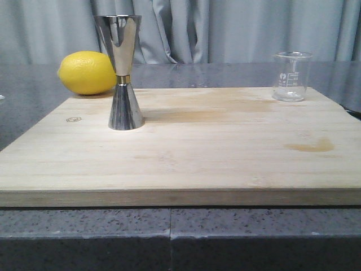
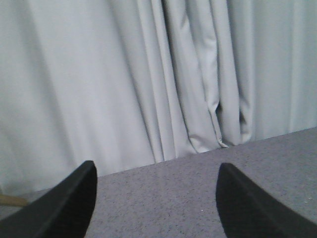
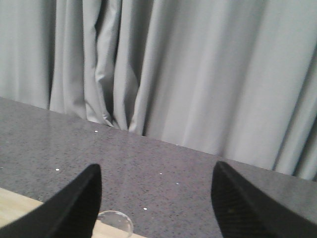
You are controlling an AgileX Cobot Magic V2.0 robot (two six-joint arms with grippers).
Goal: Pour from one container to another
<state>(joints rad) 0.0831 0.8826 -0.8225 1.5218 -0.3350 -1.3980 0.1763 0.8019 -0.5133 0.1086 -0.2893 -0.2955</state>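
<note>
Front view: a pale rectangular wooden cutting board (image 1: pixel 186 152) lies on a dark speckled stone counter (image 1: pixel 34 84), with grey pleated curtains (image 1: pixel 254 28) behind. At about ten o'clock on the board stands a tall shiny steel hourglass-shaped jigger (image 1: pixel 123 72) with a thin gold band at its narrow waist. It is upright, long axis vertical, the wider cup opening upward. Just behind it at its left, off the board, rests a yellow lemon (image 1: pixel 86 72), partly hidden by the jigger. At about two o'clock, near the board's far right corner, stands a small clear glass beaker (image 1: pixel 291 76), upright with its mouth upward. It carries white printed measuring marks and a small emblem, too small to read. A faint stamped logo (image 1: pixel 73 119) sits on the board near its left edge, also unreadable. Jigger and beaker are well apart. No arm appears here.

Left wrist view: the left gripper (image 2: pixel 156 198) shows two black fingers spread wide apart, holding nothing, above the counter and facing the curtains.

Right wrist view: the right gripper (image 3: pixel 156 198) likewise has its black fingers wide apart and empty. Between them, low down, the beaker's round rim (image 3: pixel 115 220) peeks in at the board's edge.
</note>
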